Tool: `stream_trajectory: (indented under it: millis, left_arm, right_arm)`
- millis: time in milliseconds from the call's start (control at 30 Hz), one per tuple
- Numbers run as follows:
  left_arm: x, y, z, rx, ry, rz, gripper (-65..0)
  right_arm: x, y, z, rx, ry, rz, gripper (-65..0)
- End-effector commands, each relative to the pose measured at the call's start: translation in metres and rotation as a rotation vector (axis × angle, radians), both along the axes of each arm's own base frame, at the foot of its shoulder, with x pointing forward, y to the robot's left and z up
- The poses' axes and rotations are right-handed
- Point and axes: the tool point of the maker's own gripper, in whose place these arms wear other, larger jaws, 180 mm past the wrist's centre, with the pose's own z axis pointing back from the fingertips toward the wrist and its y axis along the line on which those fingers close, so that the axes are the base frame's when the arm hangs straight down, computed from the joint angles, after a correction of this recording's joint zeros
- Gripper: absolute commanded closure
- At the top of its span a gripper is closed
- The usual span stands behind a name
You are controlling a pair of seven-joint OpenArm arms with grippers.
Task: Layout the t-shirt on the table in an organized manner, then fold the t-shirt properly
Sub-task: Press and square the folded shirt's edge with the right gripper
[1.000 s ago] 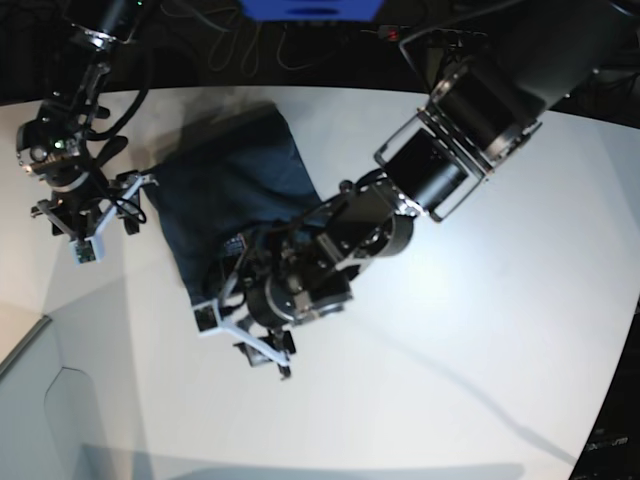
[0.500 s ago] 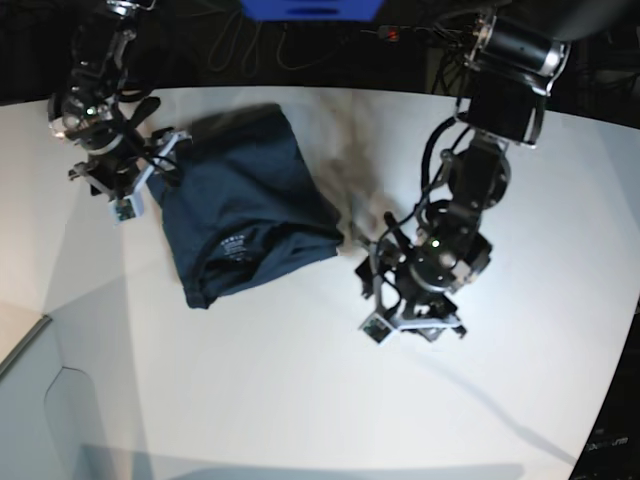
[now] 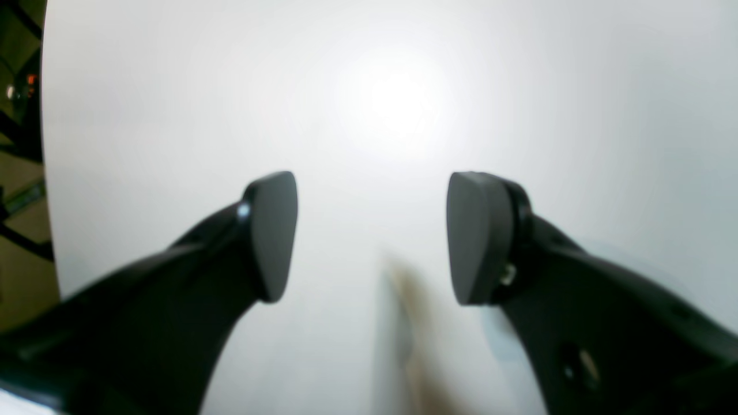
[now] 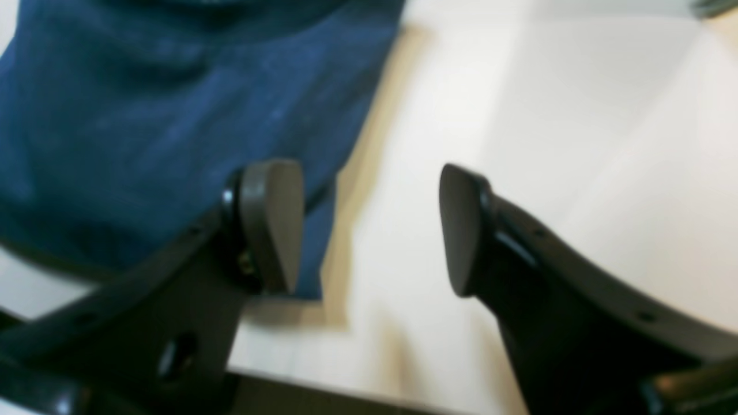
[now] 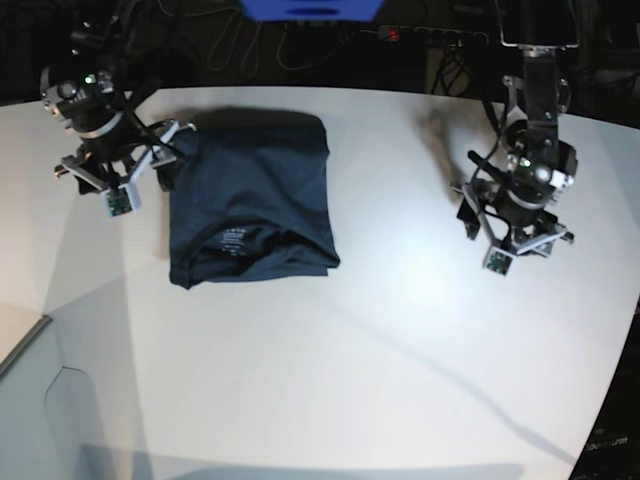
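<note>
Jaws of the right gripper gape empty beside the t-shirt. Left gripper hangs open over bare table, holding nothing.

Soft matt cloth on the t-shirt, navy and faintly creased, with a white print inside its neck. The table is smooth white with a glossy glare patch (bright in the left wrist view), and the finger pads look matt dark plastic.

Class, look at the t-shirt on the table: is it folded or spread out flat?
Folded. The t-shirt lies as a compact rectangle, no sleeves sticking out, neck label showing.
</note>
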Motion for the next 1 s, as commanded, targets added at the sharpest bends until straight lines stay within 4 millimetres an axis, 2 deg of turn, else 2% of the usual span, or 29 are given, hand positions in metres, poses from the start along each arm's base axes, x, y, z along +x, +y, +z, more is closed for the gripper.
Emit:
stream_trajectory:
  millis: [0,67,167,233,367,533,633,767,867,967]
  left_arm:
    - [0.004,0.005,0.013,0.006,-0.046,0.008,-38.8]
    - [-0.007,0.008,0.010,0.011,-0.032,0.016,-38.8]
    - [-0.024,0.017,0.001,0.017,-0.002,0.038,-38.8]
    - [-0.035,0.025,-0.003,0.021,0.017,0.061,-38.8]
    - [-0.054,0.030,-0.014,0.026,0.058,0.074,-37.2]
    - [-0.072,0.030,-0.024,0.026,0.098,0.075,-36.2]
    - [-0.079,0.030,-0.029,0.027,0.115,0.074,-36.2]
    - [-0.083,0.028,-0.031,0.009,0.117,0.092,-36.2]
    - [-0.084,0.029,-0.031,0.003,0.119,0.108,-36.2]
    - [-0.084,0.028,-0.031,0.001,0.118,0.108,-36.2]
  right_arm:
    - [0.002,0.011,0.011,0.027,-0.044,0.025,-32.9]
    - [0.003,0.029,0.016,0.046,-0.057,0.063,-22.6]
    - [-0.004,0.063,0.012,0.090,-0.037,0.141,-0.2]
    - [-0.007,0.086,0.008,0.123,-0.023,0.198,0.0]
    - [-0.014,0.111,-0.011,0.174,0.027,0.252,0.0]
    - [-0.008,0.118,-0.039,0.205,0.092,0.259,0.0]
    - [-0.012,0.117,-0.061,0.212,0.154,0.265,0.0]
    - [-0.017,0.118,-0.078,0.222,0.202,0.271,0.0]
    - [-0.011,0.115,-0.068,0.211,0.171,0.269,0.0]
    - [0.007,0.107,-0.031,0.166,0.061,0.267,0.0]
